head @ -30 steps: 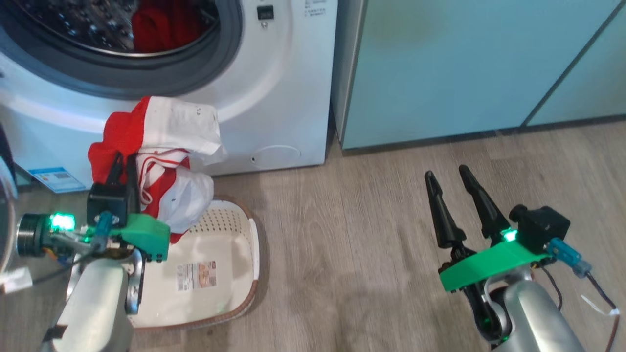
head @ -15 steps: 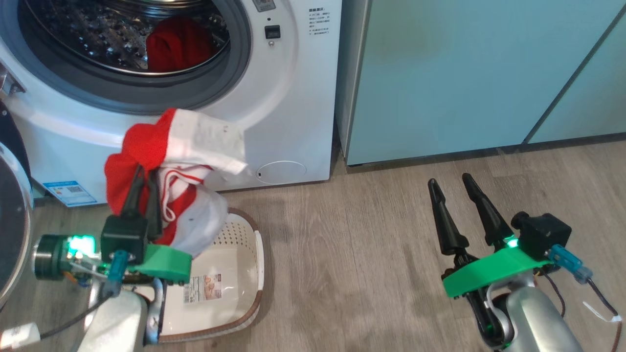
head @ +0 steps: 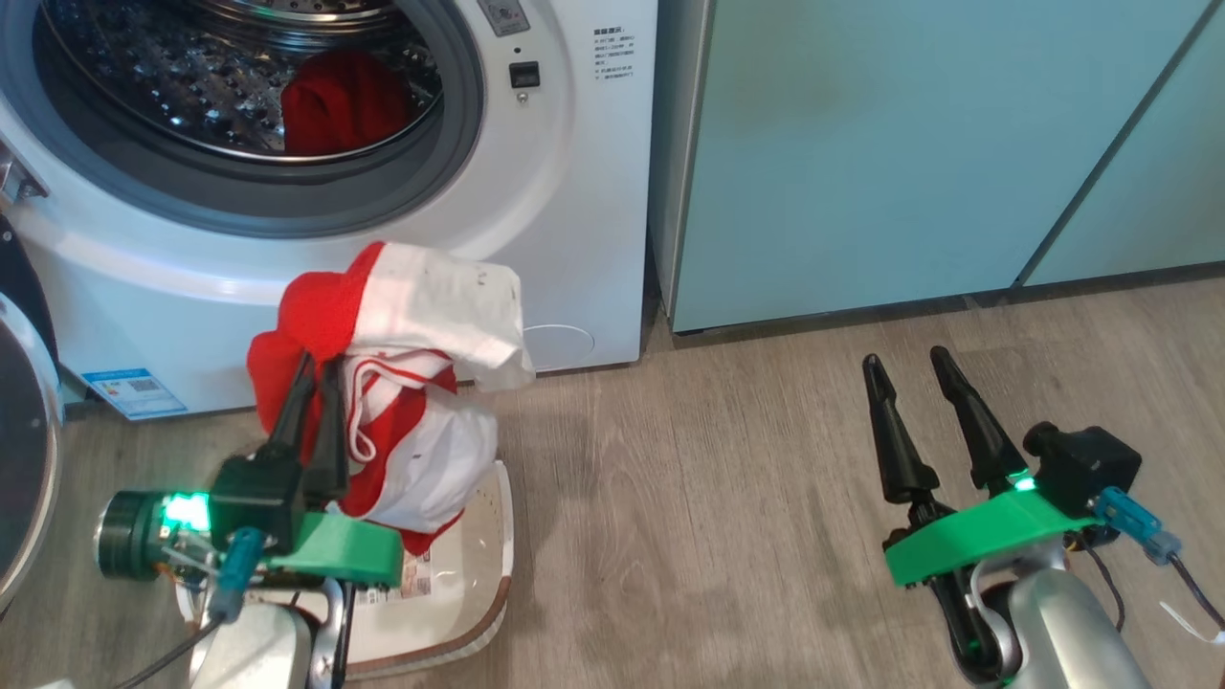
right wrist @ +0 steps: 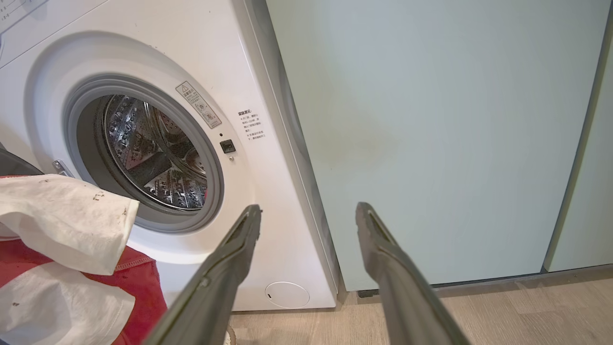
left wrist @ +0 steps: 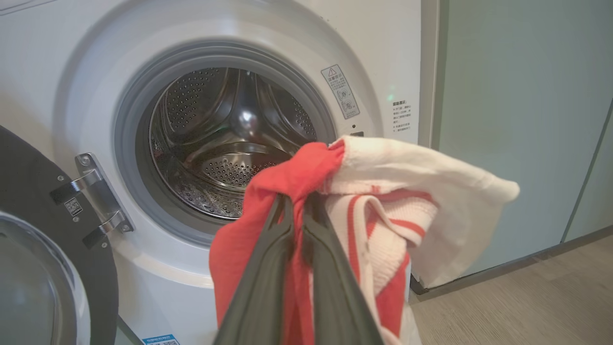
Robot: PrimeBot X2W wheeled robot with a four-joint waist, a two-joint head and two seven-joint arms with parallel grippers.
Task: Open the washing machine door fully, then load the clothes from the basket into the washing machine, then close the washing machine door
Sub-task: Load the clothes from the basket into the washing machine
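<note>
My left gripper (head: 319,364) was clamped shut on a bunch of soft clothes (head: 431,306), bright red cloth with white stripes and a white piece draped over the top. The bundle hung over the end nearer the machine of the cream-white perforated plastic basket (head: 490,536) with its brown woven-look rim. I could not tell whether its lowest fold touched the basket. The basket sat on the grey wood-look floor (head: 689,478) in front of the big white front-loading washing machine (head: 574,191).

The bundle was below and in front of the machine's mouth, not inside it. The large round washing machine door (head: 24,450), with its glossy black rim and clear glass, stood swung open at my left on its metal hinge (left wrist: 96,201). One red garment (head: 345,96) lay inside the perforated steel drum (head: 172,86).

My right gripper (head: 905,358) hovered over the floor well to the right. Its two long dark fingers (head: 890,431) were spread apart and held nothing, pointing towards the pale teal cabinet (head: 861,144) beside the machine.
</note>
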